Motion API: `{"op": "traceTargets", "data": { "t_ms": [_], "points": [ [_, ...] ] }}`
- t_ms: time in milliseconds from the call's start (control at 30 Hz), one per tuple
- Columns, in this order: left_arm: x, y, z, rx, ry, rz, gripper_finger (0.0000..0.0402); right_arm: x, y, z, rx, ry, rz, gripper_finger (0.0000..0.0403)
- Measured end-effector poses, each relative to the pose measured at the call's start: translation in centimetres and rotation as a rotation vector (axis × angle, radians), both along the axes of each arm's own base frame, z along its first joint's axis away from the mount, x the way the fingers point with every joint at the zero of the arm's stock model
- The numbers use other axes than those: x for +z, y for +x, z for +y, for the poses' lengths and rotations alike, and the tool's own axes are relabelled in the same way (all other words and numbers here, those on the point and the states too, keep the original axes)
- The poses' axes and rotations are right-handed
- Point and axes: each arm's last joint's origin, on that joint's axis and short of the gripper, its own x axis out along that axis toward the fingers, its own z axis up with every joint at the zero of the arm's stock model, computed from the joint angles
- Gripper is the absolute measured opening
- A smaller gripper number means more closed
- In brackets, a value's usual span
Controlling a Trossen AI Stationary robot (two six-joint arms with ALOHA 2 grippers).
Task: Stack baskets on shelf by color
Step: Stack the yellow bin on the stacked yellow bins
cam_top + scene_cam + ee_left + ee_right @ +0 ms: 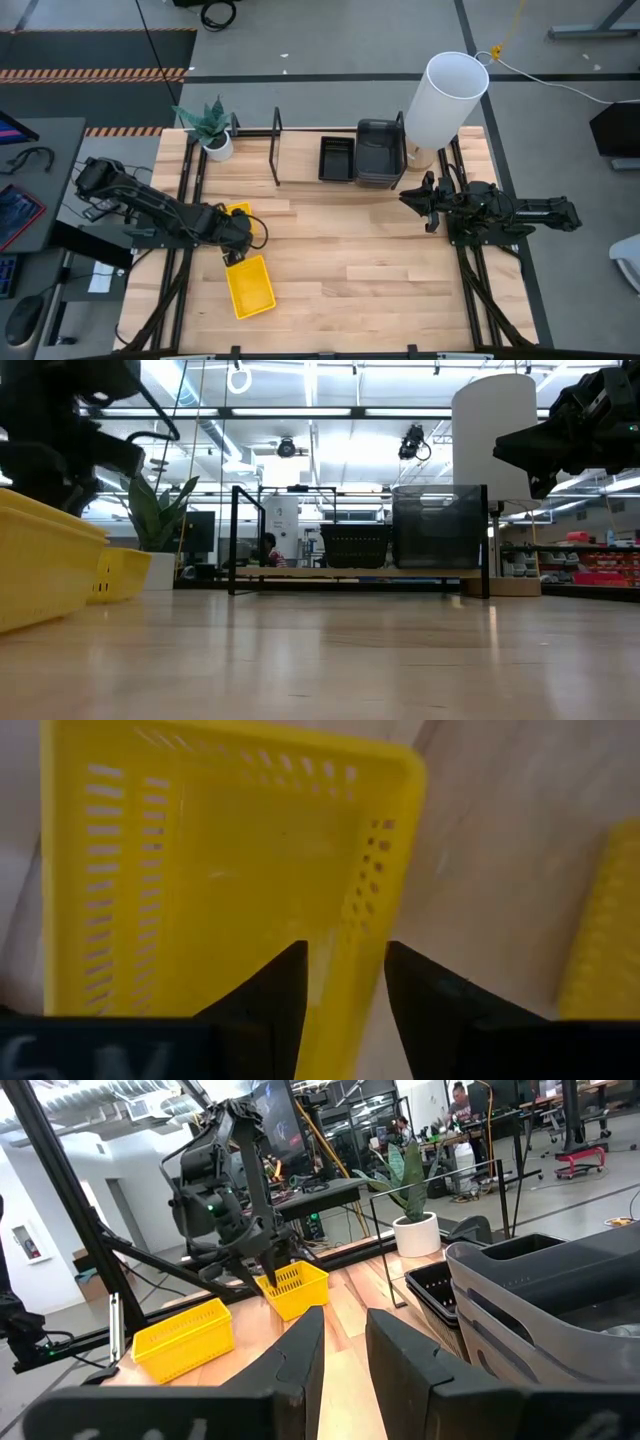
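Two yellow baskets rest bottom-down on the table's left half. One (250,287) lies toward the near edge. The other (238,211) lies partly under my left arm and fills the left wrist view (220,890). My left gripper (345,990) points down, open, astride that basket's side wall, also seen from across the table (268,1275). On the shelf (300,175) at the back stand a black basket (336,158) and stacked dark grey baskets (380,152). My right gripper (415,198) waits level at the right, its fingers (300,1360) a little apart with nothing between them. My left gripper comes from above with one finger (285,990) inside the yellow basket and the other outside its side wall (362,945). I cannot tell whether either finger touches the wall. The basket rests on the table.
A tall white cylinder (445,100) stands at the shelf's right end beside the grey baskets. A potted plant (213,128) stands at its left end. Bare wood lies between the two arms across the table's middle and near side.
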Motion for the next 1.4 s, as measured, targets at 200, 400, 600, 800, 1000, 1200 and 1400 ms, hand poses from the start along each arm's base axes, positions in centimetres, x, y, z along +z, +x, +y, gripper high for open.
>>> {"op": "traceTargets", "data": {
  "t_ms": [200, 400, 600, 800, 1000, 1200, 1400],
  "points": [
    [-1.3, -0.6, 0.2, -0.046, -0.004, 0.038, 0.0137, 0.0, 0.0, 0.0, 0.0, 0.0, 0.0, 0.0084],
    [-1.2, -0.7, 0.1, -0.09, -0.04, 0.059, 0.0066, 0.0, 0.0, 0.0, 0.0, 0.0, 0.0, 0.0083],
    [2.1, -0.4, -0.2, -0.134, -0.079, 0.141, 0.0018, 0.0, 0.0, 0.0, 0.0, 0.0, 0.0, 0.0083],
    [6.6, 0.5, -1.6, -0.263, -0.029, 0.061, 0.0012, 0.0, 0.0, 0.0, 0.0, 0.0, 0.0, 0.0083],
    [9.7, 0.7, -4.3, -0.485, -0.042, -0.073, 0.0013, 0.0, 0.0, 0.0, 0.0, 0.0, 0.0, 0.0082],
    [11.0, -0.1, -7.7, -0.829, -0.041, -0.199, 0.0013, 0.0, 0.0, 0.0, 0.0, 0.0, 0.0, 0.0083],
    [11.5, -1.0, -10.5, -0.994, -0.044, -0.333, 0.0013, 0.0, 0.0, 0.0, 0.0, 0.0, 0.0, 0.0082]
  ]
}}
